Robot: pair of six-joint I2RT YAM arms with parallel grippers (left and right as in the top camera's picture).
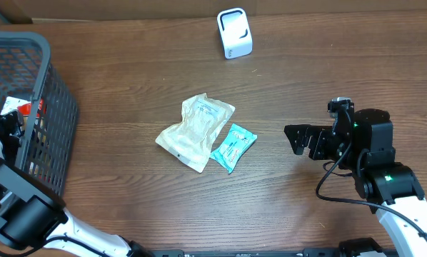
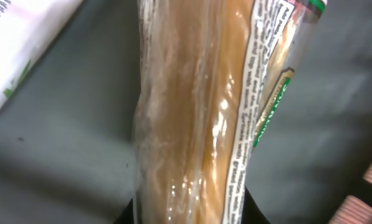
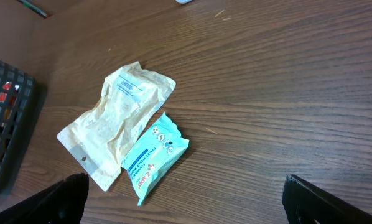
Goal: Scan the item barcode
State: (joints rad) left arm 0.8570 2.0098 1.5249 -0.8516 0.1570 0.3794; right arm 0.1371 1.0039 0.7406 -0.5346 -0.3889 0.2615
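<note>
**Left gripper grips a wrapped pack in the basket**

At the left edge of the overhead view, the dark grey plastic mesh basket (image 1: pixel 53 107) stands on the brown wooden table (image 1: pixel 128 57). The left arm reaches into it from the lower left. A red and white packet (image 1: pixel 29 107) shows through the mesh.

In the left wrist view, the left gripper (image 2: pixel 191 214) has its jaws narrow against both sides of the clear-wrapped tan pack (image 2: pixel 192 112). The pack runs up the middle of the frame, with a printed, green-edged label along its right side. A white printed pack (image 2: pixel 18 37) lies at the upper left.

At the centre of the overhead view, a crumpled cream pouch (image 1: pixel 196 130) touches a small teal packet (image 1: pixel 233 147) on its right. The white box-shaped scanner (image 1: pixel 234 33) stands at the top, just right of centre. At the right, the right gripper (image 1: pixel 293 139) hangs over bare wood, its jaws spread wide with nothing between them.
</note>
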